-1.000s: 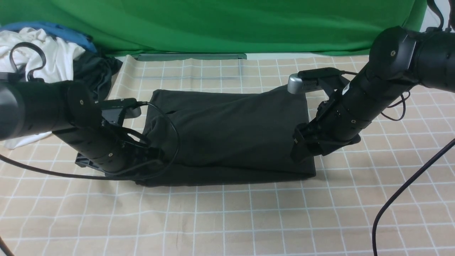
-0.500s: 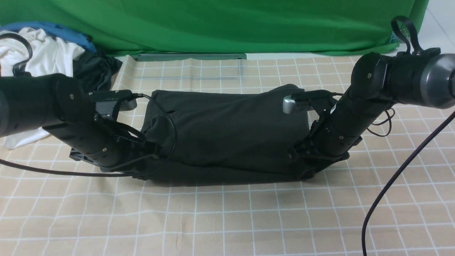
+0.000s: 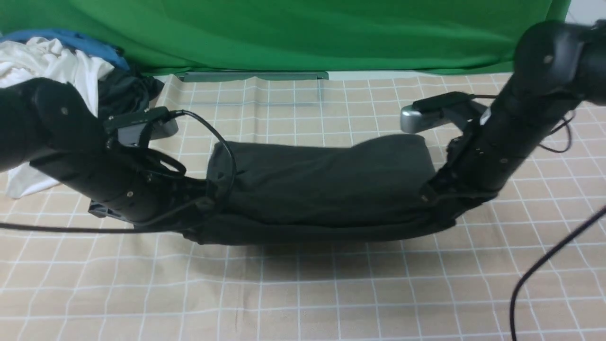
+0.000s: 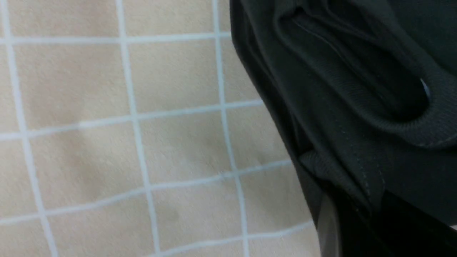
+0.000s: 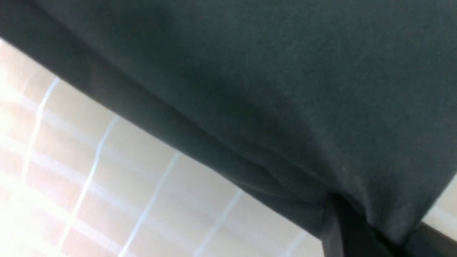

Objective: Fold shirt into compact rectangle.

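Note:
The black shirt [image 3: 326, 184] is folded into a long band and hangs slightly above the checked cloth, with a shadow beneath it. My left gripper [image 3: 201, 208] is shut on the shirt's left end. In the left wrist view, ribbed collar and seam folds [image 4: 357, 89] bunch right in front of the left gripper [image 4: 357, 221]. My right gripper [image 3: 438, 208] is shut on the shirt's right end. In the right wrist view, smooth dark fabric [image 5: 267, 71] drapes over the right gripper [image 5: 371, 228]. The fingertips of both grippers are buried in cloth.
A pile of white, blue and dark clothes [image 3: 57, 71] lies at the back left, close behind my left arm. A green backdrop [image 3: 303, 33] closes off the far side. The beige checked cloth [image 3: 303, 293] covers the table. A black cable [image 3: 544, 265] hangs at the front right.
The right gripper dropped to the shirt's right end and shut on it. Both arms then rose, lifting the shirt's ends and drawing its far edge toward me.

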### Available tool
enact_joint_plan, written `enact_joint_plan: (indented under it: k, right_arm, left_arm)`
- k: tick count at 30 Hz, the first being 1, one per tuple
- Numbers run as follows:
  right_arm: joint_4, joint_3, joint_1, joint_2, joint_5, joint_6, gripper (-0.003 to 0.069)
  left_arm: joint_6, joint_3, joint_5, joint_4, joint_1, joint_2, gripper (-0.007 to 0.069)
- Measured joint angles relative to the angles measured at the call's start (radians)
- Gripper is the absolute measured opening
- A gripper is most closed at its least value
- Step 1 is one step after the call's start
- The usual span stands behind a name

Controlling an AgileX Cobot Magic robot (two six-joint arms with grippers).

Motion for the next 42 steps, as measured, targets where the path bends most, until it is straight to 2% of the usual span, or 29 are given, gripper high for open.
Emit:
enact_joint_plan:
  k: [8,12,14,16,19,21,23,26,28,30,32,37,42]
  right_arm:
    - [0.002,0.19,0.0,-0.063,0.024,0.043,0.0078]
    - [0.009,0.275,0.0,-0.063,-0.053,0.054,0.0116]
    - [-0.003,0.282,0.001,-0.063,-0.059,0.054,0.0169]
    - [-0.014,0.287,0.001,-0.064,-0.063,0.053,0.026]
    - [-0.024,0.281,0.001,-0.064,-0.041,0.018,0.04]
    - [-0.031,0.271,0.001,-0.064,-0.018,0.009,0.0415]
    - [-0.051,0.242,0.001,-0.079,0.033,0.005,0.0394]
    - [-0.075,0.2,0.001,-0.15,0.066,0.005,0.0265]
    - [-0.085,0.172,0.001,-0.242,0.065,0.005,0.0153]
    - [-0.102,0.155,0.001,-0.328,0.043,0.016,0.0085]
    - [-0.151,0.15,0.0,-0.478,-0.022,0.054,0.0038]
    - [-0.264,0.148,-0.001,-0.76,-0.17,0.132,0.0036]
    - [-0.309,0.178,-0.001,-1.015,-0.311,0.151,0.0036]
  left_arm:
    - [-0.061,0.144,0.022,-0.014,-0.063,-0.056,0.0038]
    - [-0.088,0.174,0.019,-0.019,-0.063,-0.066,0.0038]
    - [-0.098,0.174,0.017,-0.017,-0.063,-0.066,0.004]
    - [-0.1,0.175,0.012,-0.007,-0.063,-0.066,0.0055]
    - [-0.1,0.175,0.011,0.02,-0.063,-0.066,0.0136]
    - [-0.1,0.174,0.015,0.04,-0.063,-0.067,0.0176]
    - [-0.101,0.163,0.031,0.075,-0.063,-0.069,0.0258]
    - [-0.104,0.13,0.076,0.127,-0.063,-0.081,0.0347]
    - [-0.122,0.097,0.115,0.163,-0.063,-0.101,0.0365]
    - [-0.141,0.077,0.136,0.195,-0.063,-0.13,0.035]
    - [-0.161,0.062,0.155,0.223,-0.063,-0.179,0.0277]
    - [-0.167,0.06,0.171,0.226,-0.063,-0.368,0.0052]
    - [-0.17,0.06,0.122,0.199,-0.063,-0.591,0.0017]
